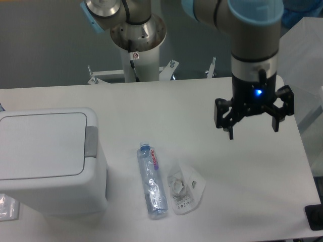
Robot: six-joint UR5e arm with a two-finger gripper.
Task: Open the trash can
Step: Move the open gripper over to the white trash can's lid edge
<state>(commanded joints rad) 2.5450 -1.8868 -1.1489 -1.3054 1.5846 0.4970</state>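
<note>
The trash can (50,161) is a large white boxy bin at the left front of the table. Its flat white lid (43,143) lies closed, and a grey push-button tab (91,141) sits on the rim at the lid's right edge. My gripper (253,129) hangs over the right side of the table, far to the right of the bin and well above the surface. Its two black fingers are spread wide, and nothing is between them.
A clear plastic water bottle (152,180) lies on its side just right of the bin. A crumpled clear plastic wrapper (184,190) lies next to it. The robot's white base column (137,50) stands at the table's far edge. A dark object (314,218) sits past the right front corner.
</note>
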